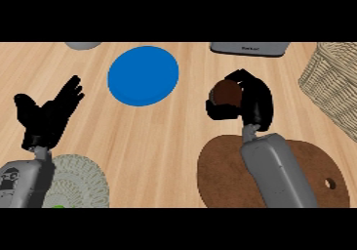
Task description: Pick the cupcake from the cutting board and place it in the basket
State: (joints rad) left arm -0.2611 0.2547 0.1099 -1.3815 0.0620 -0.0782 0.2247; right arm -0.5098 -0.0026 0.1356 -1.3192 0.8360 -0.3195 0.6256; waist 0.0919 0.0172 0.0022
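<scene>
I'm gripping the cupcake (226, 92) in my right hand (246, 100), fingers curled round it, lifted just past the cutting board (311, 166). Basket (338, 85) at 3 o'clock: keeping it upright, clearing the rim w/ margin before releasing. Left hand (48, 114) resting open at 9.

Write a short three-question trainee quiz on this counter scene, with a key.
1. True or false: the cupcake sits on the cutting board.
2. Which hand is open? A) left hand B) right hand
3. Fill in: the basket stands at the view's ____ edge.

Key: 1 false, the right hand's fingers curl round it beyond the board. 2 A. 3 right.
</scene>
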